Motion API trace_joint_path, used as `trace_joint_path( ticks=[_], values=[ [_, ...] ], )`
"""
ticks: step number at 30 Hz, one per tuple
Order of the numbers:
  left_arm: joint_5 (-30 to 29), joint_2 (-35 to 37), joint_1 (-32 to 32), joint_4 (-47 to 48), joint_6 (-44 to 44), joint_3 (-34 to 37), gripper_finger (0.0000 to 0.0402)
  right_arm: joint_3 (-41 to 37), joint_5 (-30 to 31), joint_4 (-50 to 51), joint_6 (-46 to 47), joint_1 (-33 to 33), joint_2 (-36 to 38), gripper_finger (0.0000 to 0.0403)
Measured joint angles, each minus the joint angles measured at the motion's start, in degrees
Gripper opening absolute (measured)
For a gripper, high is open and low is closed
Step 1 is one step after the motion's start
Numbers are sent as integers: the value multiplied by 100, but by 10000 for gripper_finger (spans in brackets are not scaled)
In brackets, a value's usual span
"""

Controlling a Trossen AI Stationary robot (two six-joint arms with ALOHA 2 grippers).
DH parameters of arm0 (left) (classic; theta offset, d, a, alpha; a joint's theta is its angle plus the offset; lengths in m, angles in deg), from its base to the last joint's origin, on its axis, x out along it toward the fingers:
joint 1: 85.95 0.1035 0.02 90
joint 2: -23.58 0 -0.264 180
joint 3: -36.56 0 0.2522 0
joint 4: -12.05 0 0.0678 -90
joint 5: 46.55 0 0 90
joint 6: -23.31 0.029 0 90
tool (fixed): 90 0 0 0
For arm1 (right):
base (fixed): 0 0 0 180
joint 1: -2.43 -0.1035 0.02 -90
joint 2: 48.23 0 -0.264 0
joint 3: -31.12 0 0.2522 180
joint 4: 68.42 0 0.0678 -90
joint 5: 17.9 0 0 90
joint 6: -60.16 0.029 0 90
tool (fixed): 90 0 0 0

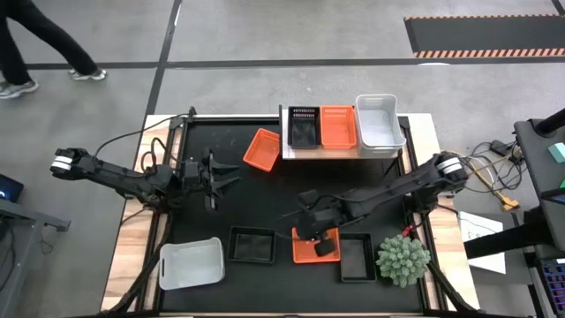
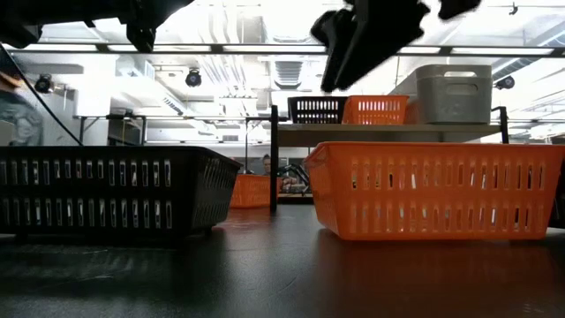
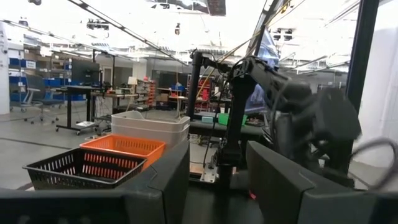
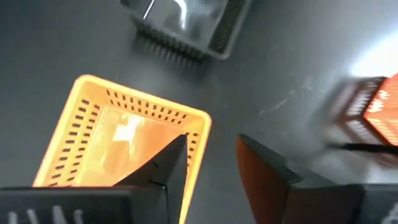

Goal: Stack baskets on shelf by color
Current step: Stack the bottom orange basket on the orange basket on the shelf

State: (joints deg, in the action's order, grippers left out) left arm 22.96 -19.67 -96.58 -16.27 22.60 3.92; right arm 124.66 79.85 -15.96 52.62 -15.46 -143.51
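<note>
The light-wood shelf (image 1: pixel 291 152) at the far middle holds a black basket (image 1: pixel 303 126), an orange basket (image 1: pixel 337 125) and a white basket (image 1: pixel 380 121) side by side. Another orange basket (image 1: pixel 261 148) sits tilted on the mat by the shelf's left end. My right gripper (image 1: pixel 309 230) is open, above the far rim of an orange basket (image 4: pixel 118 143) at the near middle. One finger is over the basket's inside and one is outside it. The low view shows the right gripper (image 2: pixel 353 44) well clear of this basket (image 2: pixel 433 190). My left gripper (image 1: pixel 225 172) is open and empty at mid-left.
A black basket (image 1: pixel 252 244) stands left of the near orange one and another black basket (image 1: pixel 357 257) right of it. A white basket (image 1: pixel 191 263) lies near left. A green spiky plant (image 1: pixel 403 259) stands near right. Cables run along the table's edges.
</note>
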Motion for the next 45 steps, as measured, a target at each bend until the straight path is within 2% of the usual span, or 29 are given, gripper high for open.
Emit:
trace_joint_path(
  ticks=[6, 14, 16, 21, 26, 28, 30, 33, 36, 38, 45],
  values=[
    [2, 4, 0, 7, 0, 0, 144, 171, -48, -15, -260, 71, -605, 147],
    [1, 4, 0, 9, 0, 0, 144, 344, 27, -278, -102, 264, -1191, 148],
    [2, 4, 0, 10, 0, 0, 144, 344, 412, -332, -21, 321, -1258, 148],
    [2, 0, 0, 38, 0, 0, 144, 342, 2062, 7, 192, 461, -1096, 137],
    [0, -7, 4, 61, 0, 0, 144, 342, 2915, 440, 657, 507, -764, 118],
    [0, -13, 4, 63, 0, 0, 144, 342, 2709, 694, 536, 508, -607, 112],
    [0, -15, 4, 64, 1, 0, 144, 342, 2169, 961, 305, 514, -403, 106],
    [2, -19, 4, 68, 0, 0, 144, 342, 806, 1243, 61, 516, -76, 102],
    [0, -20, 4, 59, 2, 0, 144, 342, -891, 1121, -105, 555, 212, 100],
    [0, -17, 4, 63, 2, 0, 144, 342, -1717, 973, -196, 529, 285, 100],
    [0, -24, 4, 54, 0, 0, 144, 274, -1829, 965, -205, 177, -16, 100]
  ],
)
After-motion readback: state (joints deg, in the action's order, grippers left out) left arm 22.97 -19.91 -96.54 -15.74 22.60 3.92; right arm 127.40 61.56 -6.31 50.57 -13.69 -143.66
